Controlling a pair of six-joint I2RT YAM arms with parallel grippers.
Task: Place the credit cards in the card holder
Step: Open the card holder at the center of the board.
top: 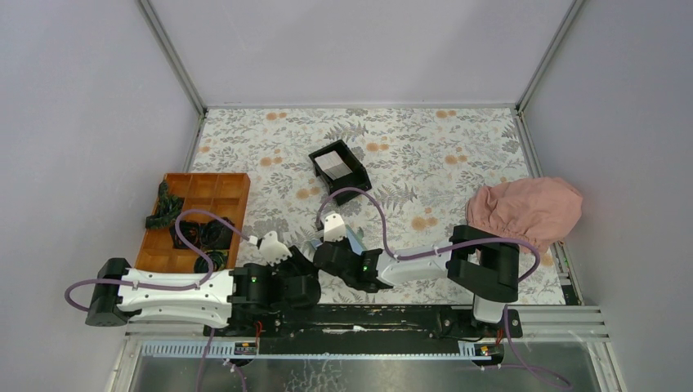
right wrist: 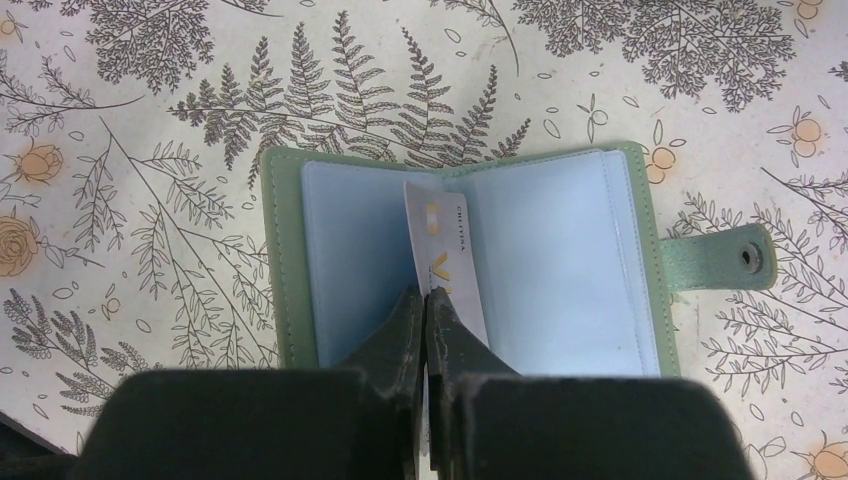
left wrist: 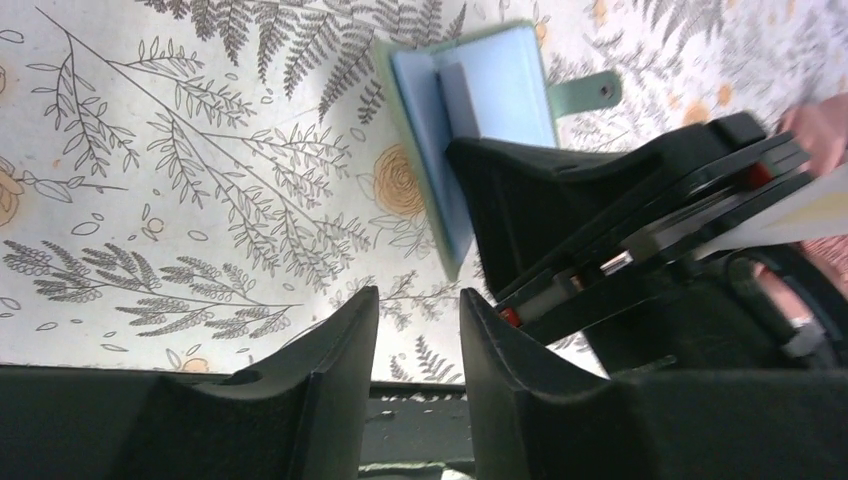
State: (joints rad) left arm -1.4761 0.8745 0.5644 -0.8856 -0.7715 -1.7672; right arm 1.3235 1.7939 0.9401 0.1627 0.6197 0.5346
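From above, your left hand [top: 274, 243] and right hand [top: 331, 226] sit close together near the front edge of the table [top: 425, 139]. A black box [top: 359, 175] lies beyond them, an orange tray [top: 233, 186] to the left and a pink cloth [top: 527, 208] to the right.

In your left wrist view, that hand is spread with nothing between its fingers. The card holder [left wrist: 500, 80] lies open on the table just beyond.

In your right wrist view, the right hand is pinching 1 credit card [right wrist: 445, 250] edge-on over the holder's centre fold, between its pale blue pages.

Lower end of card [right wrist: 447, 252] behind right pincer [right wrist: 426, 298]
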